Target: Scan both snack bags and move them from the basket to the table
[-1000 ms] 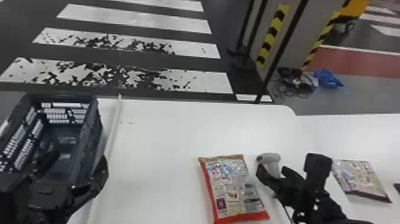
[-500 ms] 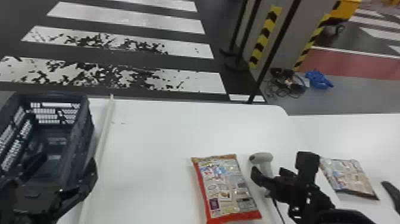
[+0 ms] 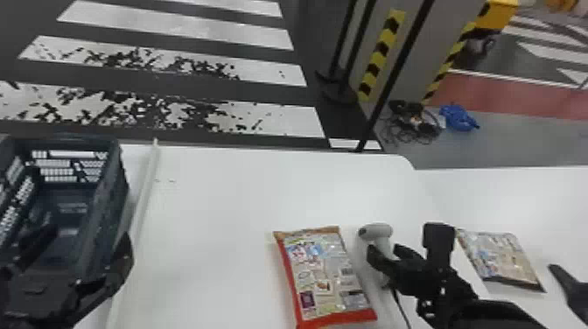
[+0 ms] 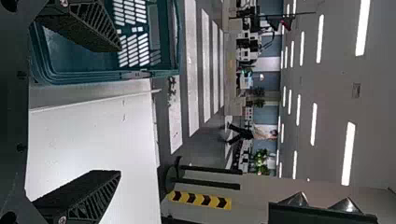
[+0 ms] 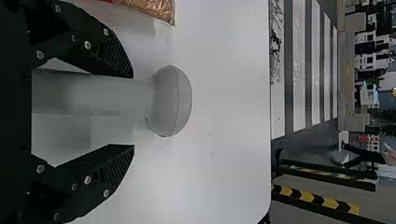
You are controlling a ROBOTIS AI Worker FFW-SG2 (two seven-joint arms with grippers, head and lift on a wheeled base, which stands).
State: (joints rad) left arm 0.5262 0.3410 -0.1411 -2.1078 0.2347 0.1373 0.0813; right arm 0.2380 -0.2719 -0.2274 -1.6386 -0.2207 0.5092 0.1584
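Two snack bags lie flat on the white table in the head view: a red-edged one [image 3: 326, 275] near the middle and another [image 3: 501, 258] farther right. Between them is the grey-white scanner [image 3: 376, 232], with my right gripper [image 3: 387, 258] open at it. In the right wrist view the scanner's handle [image 5: 112, 98] lies between the spread fingers of my right gripper [image 5: 133, 111], with a gap on one side. My left gripper [image 3: 81, 243] is open over the near part of the dark basket [image 3: 116, 188]; the left wrist view shows my left gripper [image 4: 119, 109] wide apart, the basket [image 4: 107, 77] beside one finger.
A pale strip [image 3: 144, 205] runs along the table [image 3: 218, 197] beside the basket. A cable [image 3: 400, 306] trails from the scanner. At the far right edge is a dark object [image 3: 568, 284]. Black posts and a striped pillar stand behind the table.
In the head view the whole scene has shifted left, basket, bags and scanner alike. More of the dark object at the right edge shows. My right gripper remains open beside the scanner.
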